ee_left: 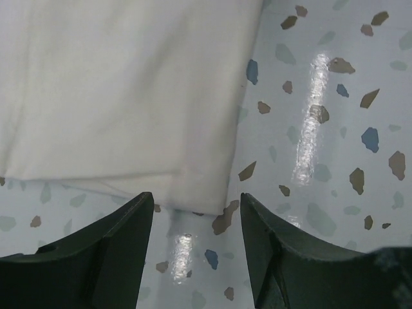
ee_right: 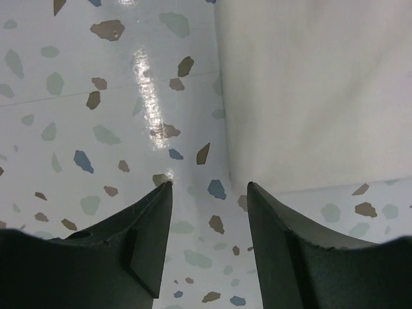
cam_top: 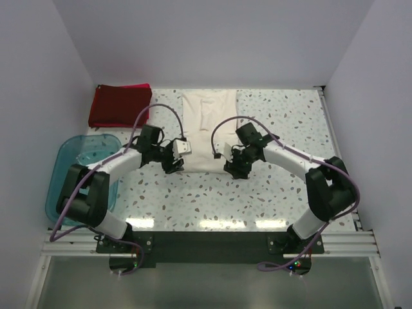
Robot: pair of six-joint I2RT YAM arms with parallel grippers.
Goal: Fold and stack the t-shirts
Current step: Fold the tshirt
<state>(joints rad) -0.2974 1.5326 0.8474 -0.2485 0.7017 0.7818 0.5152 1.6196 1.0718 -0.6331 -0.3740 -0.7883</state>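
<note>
Cream-white t-shirt (cam_top: 207, 129) is soft matt cloth, smooth with faint creases; dark red t-shirt (cam_top: 119, 106) is matt cloth too; table (cam_top: 290, 122) is glossy speckled terrazzo, mirroring lights; teal tub (cam_top: 59, 168) is translucent shiny plastic; left gripper (ee_left: 196, 201) and right gripper (ee_right: 209, 188) look dark, matt, slightly grainy.
</note>
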